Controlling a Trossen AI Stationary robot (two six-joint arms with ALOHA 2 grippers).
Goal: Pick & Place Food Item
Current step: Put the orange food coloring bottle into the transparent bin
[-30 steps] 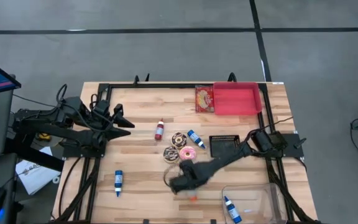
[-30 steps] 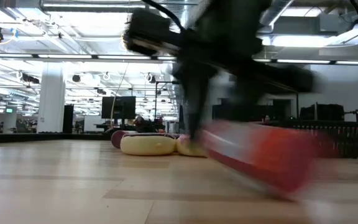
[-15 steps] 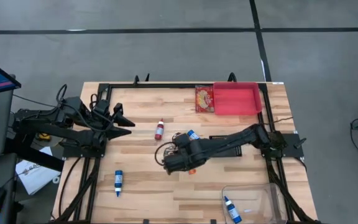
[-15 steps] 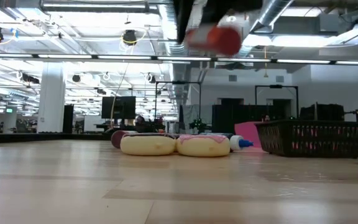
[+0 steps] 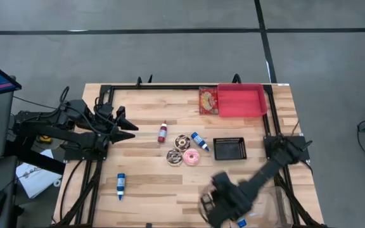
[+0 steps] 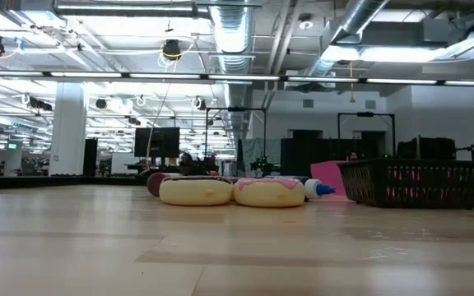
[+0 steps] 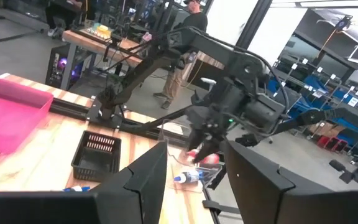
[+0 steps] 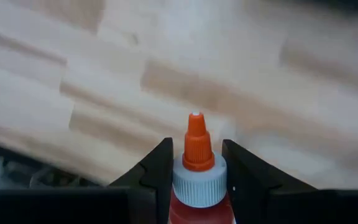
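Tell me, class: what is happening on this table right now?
The right gripper holds a red bottle with an orange nozzle and white collar, near the clear plastic bin at the wooden table's near right corner. The left gripper waits at the left side. Three doughnuts lie mid-table.

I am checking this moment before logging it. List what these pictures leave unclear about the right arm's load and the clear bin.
- Red bottle: right wrist view cuts off its body at the bottom edge, between the right gripper fingers.
- High view: the right gripper is blurred by motion; the bottle cannot be made out there.
- Clear bin: the arm covers part of it in the high view; contents only partly seen.
- Low view: neither arm appears.
- Left gripper: waits at the table's left side.
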